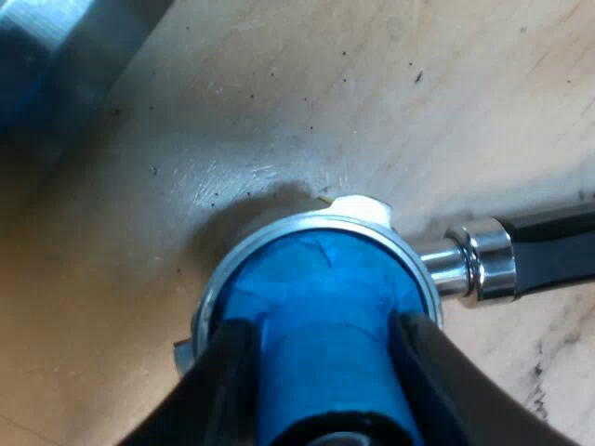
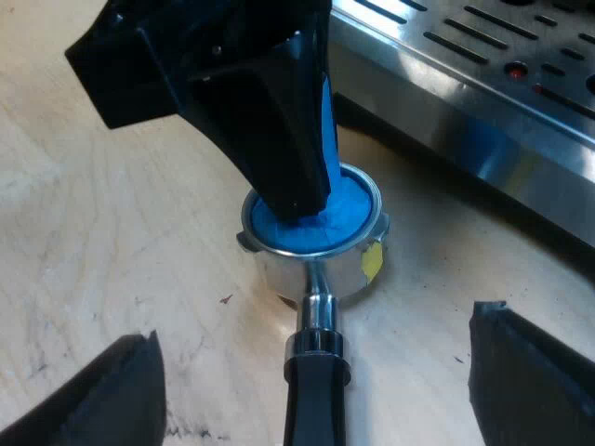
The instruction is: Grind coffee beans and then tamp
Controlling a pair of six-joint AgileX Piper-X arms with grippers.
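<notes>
My left gripper clamps its matte black fingers on the blue cylindrical tamper, whose flat base sits inside the round polished-steel holder; the holder stands on the pale, scuffed wooden table, flecked with dark specks, near the brushed-steel espresso machine with its slotted tray; my right gripper hangs wide open astride the holder's glossy black handle, touching nothing.

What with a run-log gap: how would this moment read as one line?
phase: tamping | left gripper: shut on blue tamper in holder | right gripper: open, astride handle
</notes>
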